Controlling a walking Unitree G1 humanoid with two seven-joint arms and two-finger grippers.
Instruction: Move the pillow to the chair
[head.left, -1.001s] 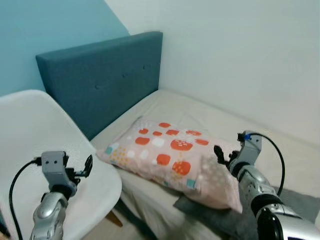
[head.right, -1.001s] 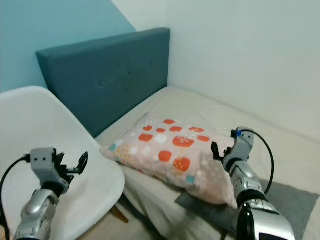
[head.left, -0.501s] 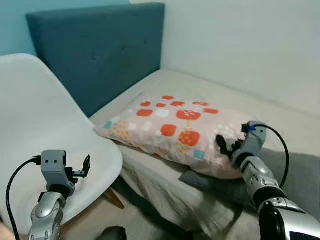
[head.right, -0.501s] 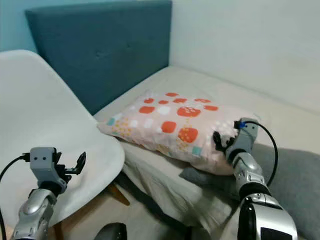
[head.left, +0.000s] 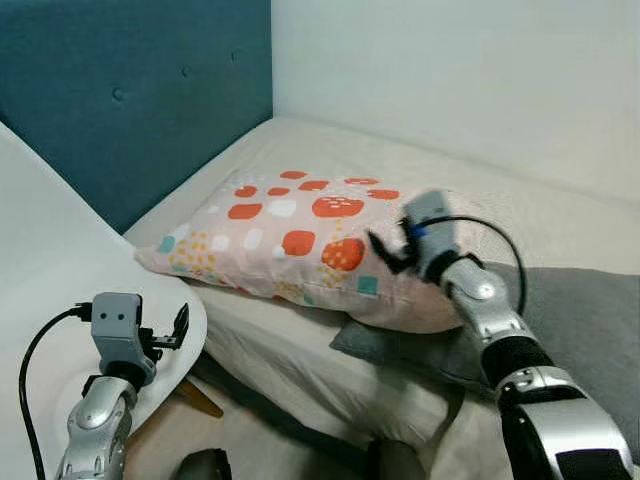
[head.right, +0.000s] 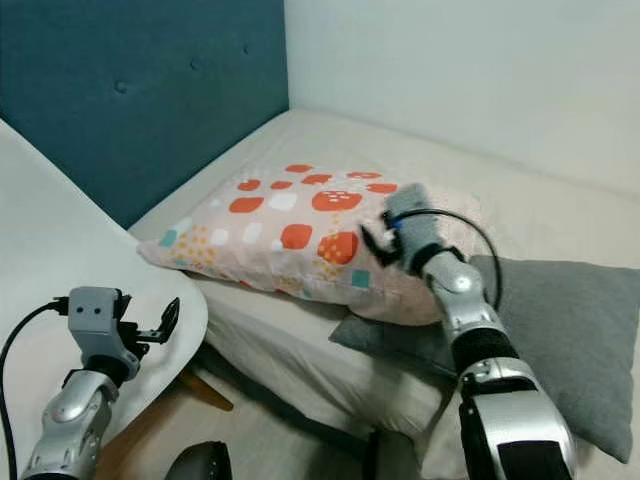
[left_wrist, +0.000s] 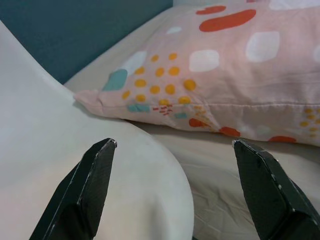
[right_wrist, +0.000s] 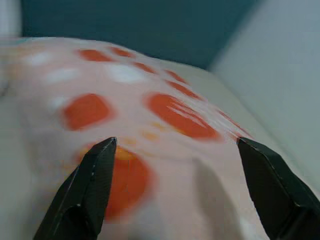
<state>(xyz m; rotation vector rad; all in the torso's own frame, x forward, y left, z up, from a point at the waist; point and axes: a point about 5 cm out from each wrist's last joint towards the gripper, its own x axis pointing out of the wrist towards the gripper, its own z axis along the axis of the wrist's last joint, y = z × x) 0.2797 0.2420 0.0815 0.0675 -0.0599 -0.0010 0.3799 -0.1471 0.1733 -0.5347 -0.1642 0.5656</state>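
The pillow (head.left: 290, 235) is pink with orange and white patches and lies flat on the bed, one corner close to the chair. The white chair (head.left: 40, 270) stands at the left, its seat edge (left_wrist: 125, 165) just short of that corner. My right gripper (head.left: 385, 250) is open and held low over the right part of the pillow (right_wrist: 170, 107), with nothing between its fingers (right_wrist: 85, 195). At the seat's rim, my left gripper (head.left: 180, 325) is open and empty, pointing at the pillow's near edge (left_wrist: 210, 95).
A grey cushion (head.left: 585, 320) lies on the bed to the right, partly under the pillow. The teal headboard (head.left: 130, 90) and a white wall (head.left: 450, 70) stand behind. The mattress side (head.left: 310, 365) drops to the floor, where a wooden chair leg (head.left: 200, 400) shows.
The camera has swung and come closer. My right gripper has moved left, from the pillow's right end to over its patterned top. The left gripper has come down, still by the chair.
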